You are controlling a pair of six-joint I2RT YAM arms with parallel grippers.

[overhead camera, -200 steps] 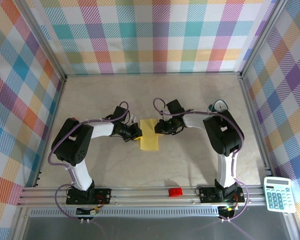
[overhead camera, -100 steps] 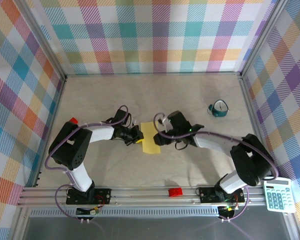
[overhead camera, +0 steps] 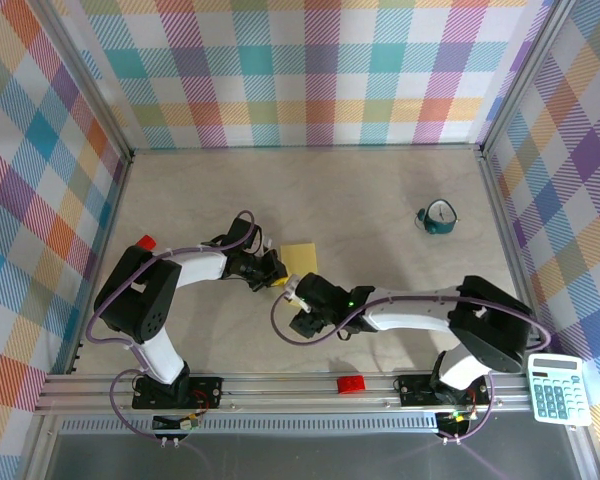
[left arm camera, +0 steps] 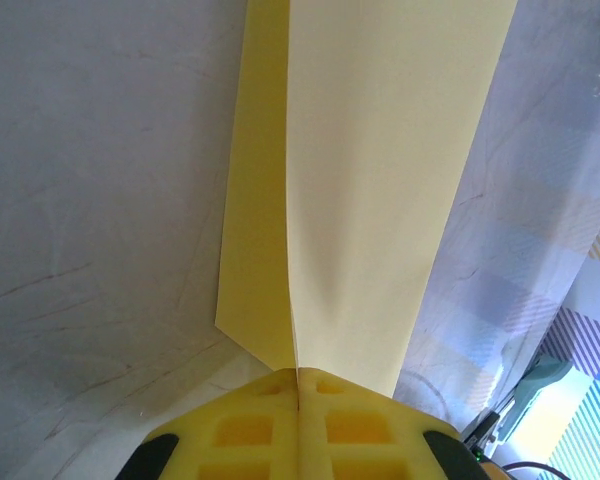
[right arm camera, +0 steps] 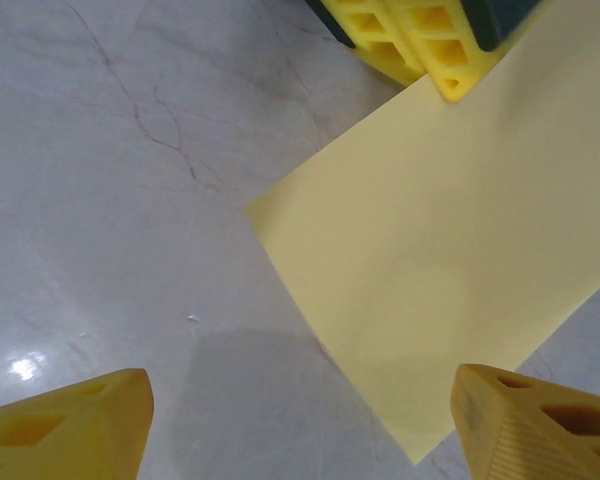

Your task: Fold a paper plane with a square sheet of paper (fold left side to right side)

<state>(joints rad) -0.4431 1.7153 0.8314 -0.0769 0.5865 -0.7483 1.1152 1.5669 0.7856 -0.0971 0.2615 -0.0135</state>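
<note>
Paper: one folded yellow sheet, mid-table.
Left gripper: clamped on paper's edge.
Right gripper: fingers spread wide over paper's corner.
Extras: one red brick, another small red item, one calculator, one teal clock.

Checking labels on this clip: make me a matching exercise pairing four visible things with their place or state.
1 thin yellow paper sheet
2 left hand
3 right hand
4 small red plastic brick

A open above the sheet
B on the near rail
C creased, on the table
D shut on the sheet

Pairs: 1-C, 2-D, 3-A, 4-B
</note>
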